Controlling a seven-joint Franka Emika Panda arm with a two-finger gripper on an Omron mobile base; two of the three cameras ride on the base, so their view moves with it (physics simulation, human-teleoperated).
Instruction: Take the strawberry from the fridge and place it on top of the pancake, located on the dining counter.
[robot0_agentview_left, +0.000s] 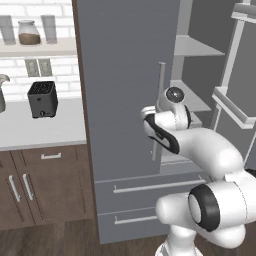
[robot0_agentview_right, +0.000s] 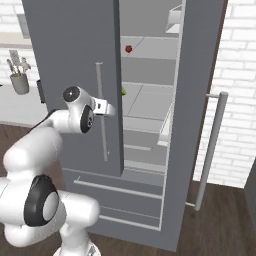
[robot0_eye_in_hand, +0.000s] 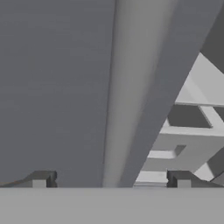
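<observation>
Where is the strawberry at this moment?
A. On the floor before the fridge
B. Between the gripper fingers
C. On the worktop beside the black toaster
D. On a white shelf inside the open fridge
D: in the right base view the strawberry sits on an upper shelf inside the fridge, above the gripper.

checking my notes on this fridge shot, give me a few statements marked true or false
1. The right door of the fridge stands open. True.
2. The strawberry sits on an upper fridge shelf. True.
3. The gripper holds the strawberry. False: its fingers are spread on either side of the left door's handle, and the berry is still on the shelf.
4. The toaster stands inside the fridge. False: it stands on the worktop to the fridge's left.
5. A small green item lies on a shelf below the strawberry. True.
</observation>
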